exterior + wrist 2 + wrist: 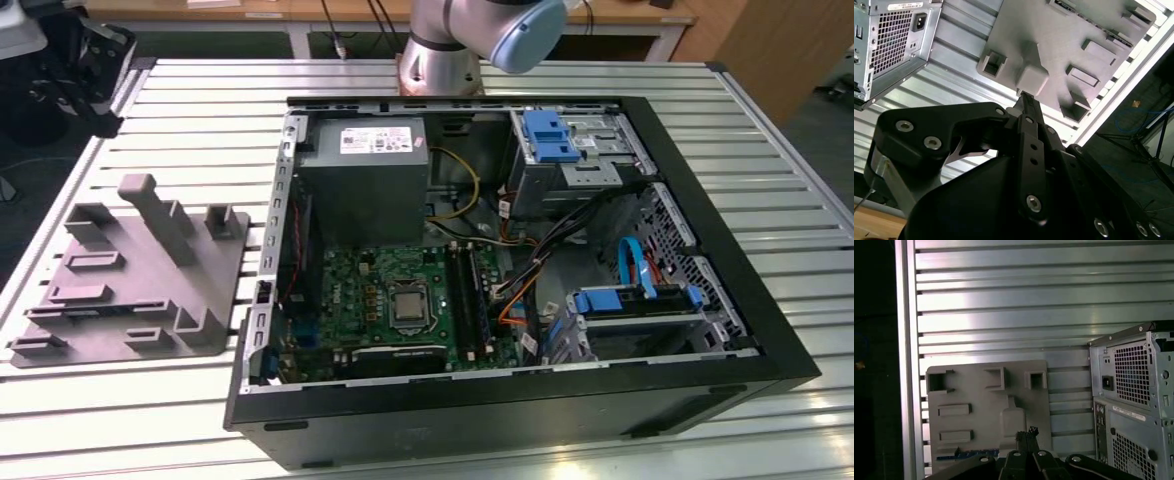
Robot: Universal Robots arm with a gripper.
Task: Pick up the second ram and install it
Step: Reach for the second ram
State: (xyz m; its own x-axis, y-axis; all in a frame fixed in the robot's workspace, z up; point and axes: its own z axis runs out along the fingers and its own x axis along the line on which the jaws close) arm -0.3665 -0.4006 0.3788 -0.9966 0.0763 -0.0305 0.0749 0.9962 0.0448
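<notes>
My gripper (pixel 1026 431) hangs high over the slatted table, above the far edge of the grey plastic fixture (pixel 984 410). Its two dark fingers stand pressed together with nothing between them, also in the second wrist view (pixel 1023 97). A thin blue-green strip (pixel 949 456), which looks like the second ram, stands on edge in a slot of the fixture, partly hidden behind the gripper body. In the exterior view the fixture (pixel 134 290) sits to the left of the open PC case (pixel 534 400). The black memory slots (pixel 463 290) run along the motherboard (pixel 387 300).
The case's rear panel (pixel 1134 405) with its vent grilles stands close beside the fixture. Inside the case are a grey power supply (pixel 360 180), blue drive brackets (pixel 550 135) and loose cables. The arm's base (pixel 441 60) is behind the case. The table edge (pixel 904 365) drops off beyond the fixture.
</notes>
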